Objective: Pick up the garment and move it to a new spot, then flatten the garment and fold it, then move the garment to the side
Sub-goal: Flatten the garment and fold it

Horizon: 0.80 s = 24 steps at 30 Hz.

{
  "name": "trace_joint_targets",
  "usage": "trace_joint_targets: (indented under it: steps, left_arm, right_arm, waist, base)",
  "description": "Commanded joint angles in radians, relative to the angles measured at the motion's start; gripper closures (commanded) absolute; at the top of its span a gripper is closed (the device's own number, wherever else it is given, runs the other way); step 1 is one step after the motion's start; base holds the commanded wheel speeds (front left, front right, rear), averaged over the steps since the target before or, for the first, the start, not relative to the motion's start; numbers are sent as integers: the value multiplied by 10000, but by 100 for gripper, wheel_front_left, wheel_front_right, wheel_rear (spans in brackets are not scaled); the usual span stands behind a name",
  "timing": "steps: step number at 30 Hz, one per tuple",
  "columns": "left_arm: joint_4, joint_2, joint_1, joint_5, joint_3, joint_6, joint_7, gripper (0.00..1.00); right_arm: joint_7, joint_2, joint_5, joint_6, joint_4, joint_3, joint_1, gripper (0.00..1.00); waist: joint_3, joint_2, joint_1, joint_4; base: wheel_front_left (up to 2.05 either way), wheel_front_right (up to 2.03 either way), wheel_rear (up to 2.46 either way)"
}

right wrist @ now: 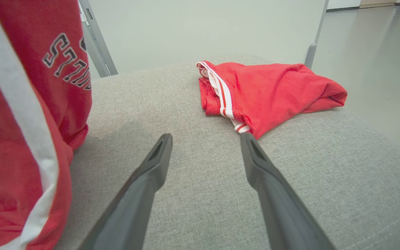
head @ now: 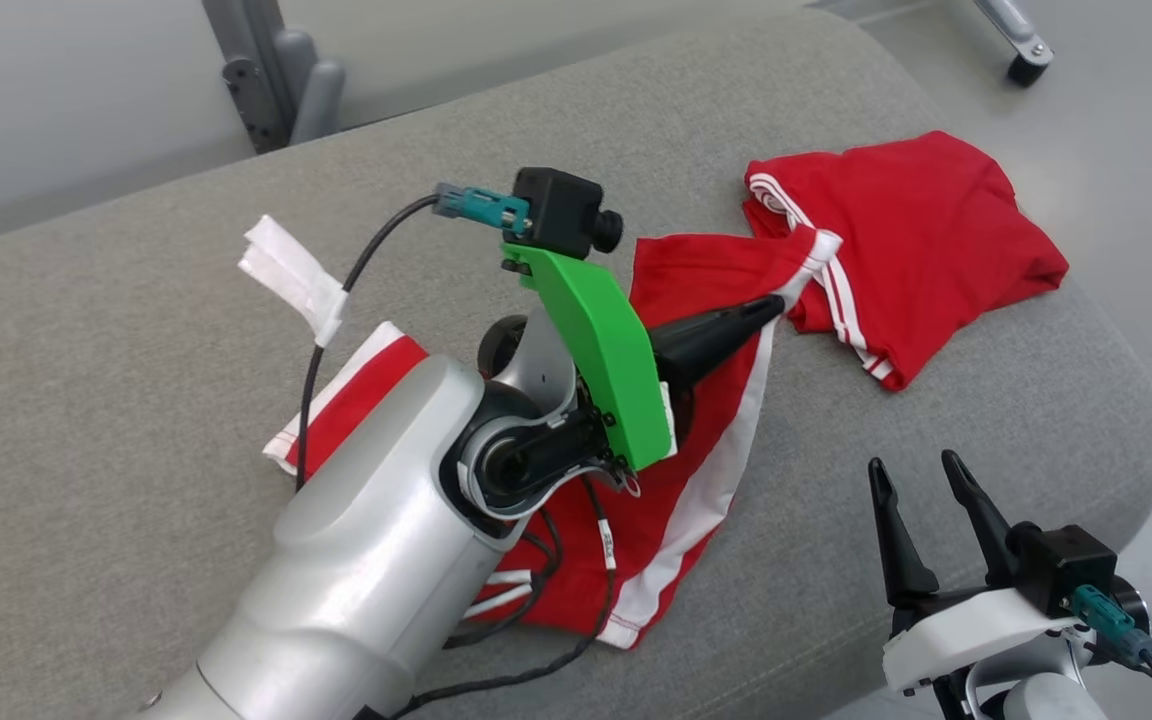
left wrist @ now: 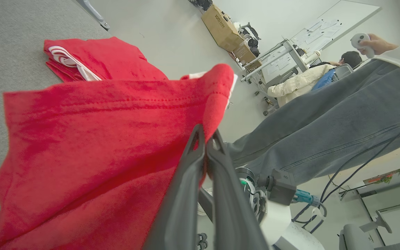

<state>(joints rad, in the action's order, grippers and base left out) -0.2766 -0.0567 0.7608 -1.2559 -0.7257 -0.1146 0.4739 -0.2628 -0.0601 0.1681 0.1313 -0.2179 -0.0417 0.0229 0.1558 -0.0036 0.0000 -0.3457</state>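
Left fingers (head: 726, 328) tight on garment (head: 681, 272) — forearm (head: 356, 570) aslant

Grey cushion (head: 116, 400) — red garment (head: 696, 520), red bundle (head: 936, 230)

Garment (head: 706, 275) on cushion (head: 136, 400)

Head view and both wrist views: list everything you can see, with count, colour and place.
held garment: one, red with white stripes, hanging from the left gripper
folded garment: one, red, white trim, cushion's far right
cushion: one, grey, under both
cardboard boxes: two, brown, far floor
standing person: one, grey trousers, beyond the cushion
seated person: one, pale jacket, far desk
left gripper: one, dark, shut on held garment
right gripper: one, dark, open, cushion's near right
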Motion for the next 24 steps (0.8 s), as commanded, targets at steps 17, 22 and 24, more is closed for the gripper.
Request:
trace_joint_targets:
  steps: [17, 22, 24]
  left_arm:
    - [-4078, 40, 1271, 1060, -1558, -171, -2036, 100]
    - [-4557, 38, 1369, 1420, -2471, -173, -2997, 76]
    - [-4501, 41, 1324, 1234, -2693, -174, -3412, 56]
  right_arm:
    - [-26, 88, 589, -11, -103, -373, 697, 0]
    - [-26, 90, 646, -11, -172, -437, 843, 0]
    - [-26, 87, 653, -11, -202, -433, 872, 0]
  waist:
    - [2034, 36, 0, -1623]
    - [2105, 36, 0, -1635]
    - [2069, 36, 0, -1578]
  base:
    - [0, 0, 0]
    - [0, 0, 0]
    - [0, 0, 0]
